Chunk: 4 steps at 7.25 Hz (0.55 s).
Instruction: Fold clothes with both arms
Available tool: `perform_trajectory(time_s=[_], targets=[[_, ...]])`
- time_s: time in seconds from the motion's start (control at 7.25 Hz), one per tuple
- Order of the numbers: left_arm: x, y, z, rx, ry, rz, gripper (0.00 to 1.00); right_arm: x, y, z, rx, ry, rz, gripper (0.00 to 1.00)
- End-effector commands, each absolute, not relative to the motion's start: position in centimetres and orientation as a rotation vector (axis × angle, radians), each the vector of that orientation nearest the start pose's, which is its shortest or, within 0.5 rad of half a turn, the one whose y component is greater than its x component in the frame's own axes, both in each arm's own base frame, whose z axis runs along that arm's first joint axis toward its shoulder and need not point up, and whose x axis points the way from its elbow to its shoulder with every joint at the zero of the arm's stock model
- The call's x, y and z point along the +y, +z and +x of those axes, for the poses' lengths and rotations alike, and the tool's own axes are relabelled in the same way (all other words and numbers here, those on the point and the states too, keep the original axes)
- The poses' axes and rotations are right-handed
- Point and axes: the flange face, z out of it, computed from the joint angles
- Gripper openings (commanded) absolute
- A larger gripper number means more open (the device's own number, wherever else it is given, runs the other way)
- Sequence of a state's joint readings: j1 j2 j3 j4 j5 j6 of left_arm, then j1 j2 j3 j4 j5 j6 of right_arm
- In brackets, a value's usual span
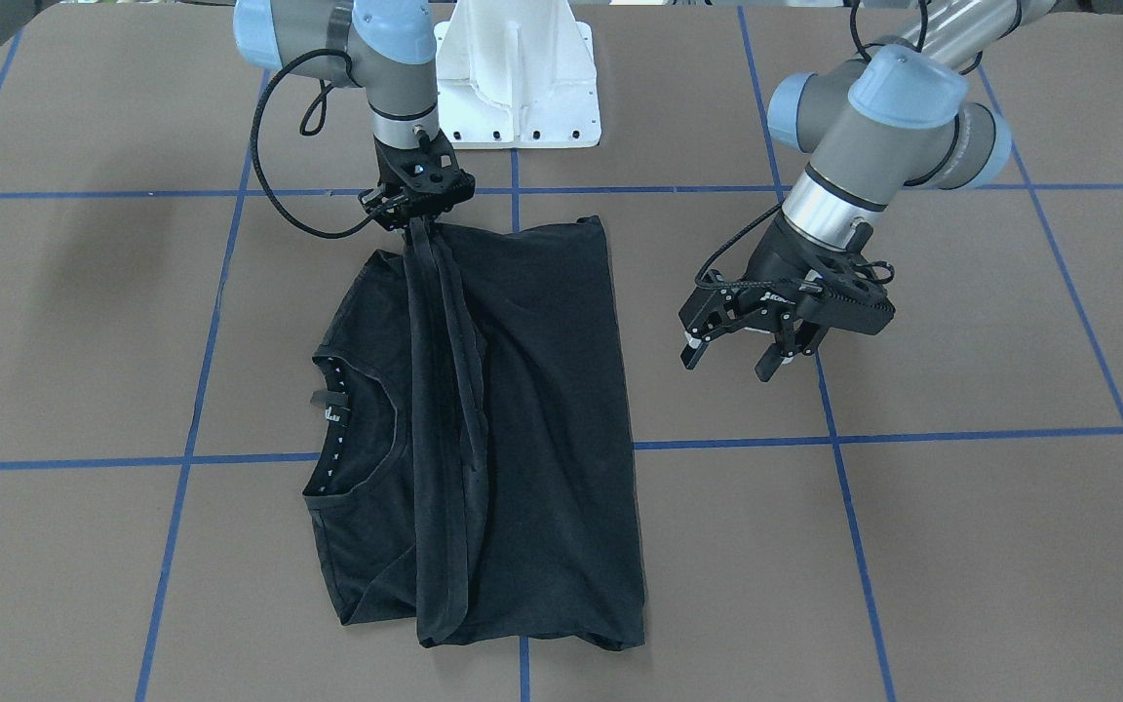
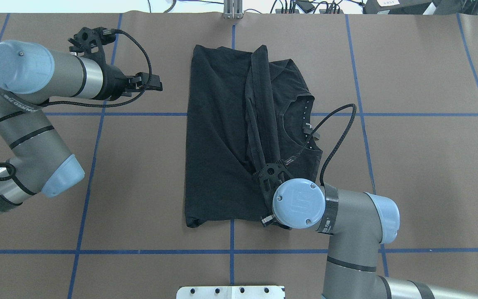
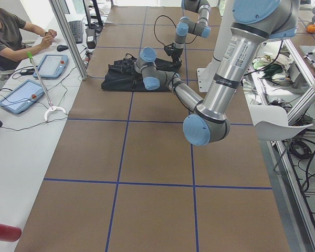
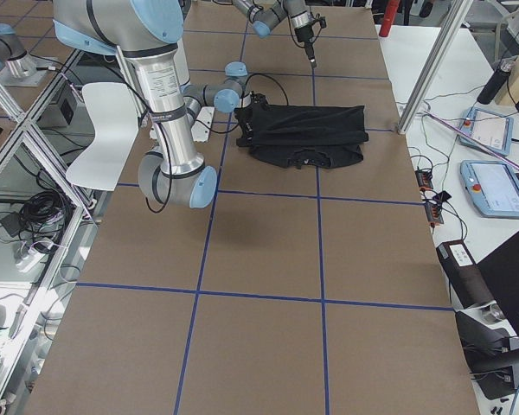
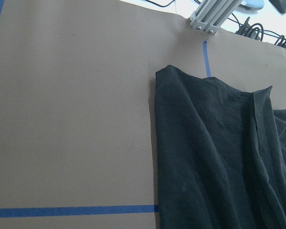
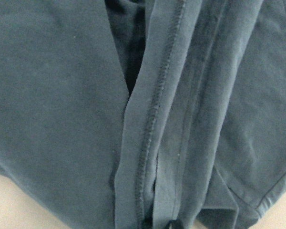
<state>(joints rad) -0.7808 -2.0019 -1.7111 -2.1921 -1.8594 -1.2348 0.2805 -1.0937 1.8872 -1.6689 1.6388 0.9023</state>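
Across the table from the robot: the right hand [image 1: 417, 219] is closing, it seems, on a band of the black T-shirt [image 1: 542, 409], which lies half-folded mid-surface [image 1: 961, 546]. Further right, the left hand [image 1: 729, 363] hovers with fingers apart, beside the shirt and not touching it.

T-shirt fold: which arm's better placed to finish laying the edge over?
Right, probably. The right gripper is still closing on the T-shirt's bunched edge, down near the table. The left gripper hangs open over the table beside the shirt, holding nothing.
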Motion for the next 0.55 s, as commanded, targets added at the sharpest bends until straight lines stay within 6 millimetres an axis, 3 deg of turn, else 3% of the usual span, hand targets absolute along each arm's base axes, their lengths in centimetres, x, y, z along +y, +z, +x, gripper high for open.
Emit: perform_trajectory(time_s=[0.0,0.14,0.28,0.41], targets=[[-52.1,28.0,37.6,1.138,-0.219,0.411,0.99,-29.3,27.0,-54.7,-0.638,-0.401,0.253,0.0],[-52.1,28.0,37.6,1.138,-0.221,0.41,0.99,-29.5,26.8,-54.4,-0.642,-0.397,0.255,0.0],[-52.0,27.9,37.7,1.14,-0.219,0.41,0.99,-30.5,25.9,-52.8,-0.647,-0.395,0.259,0.0],[-52.0,27.9,37.7,1.139,-0.221,0.41,0.99,-31.1,25.0,-49.7,-0.614,-0.433,0.244,0.0]])
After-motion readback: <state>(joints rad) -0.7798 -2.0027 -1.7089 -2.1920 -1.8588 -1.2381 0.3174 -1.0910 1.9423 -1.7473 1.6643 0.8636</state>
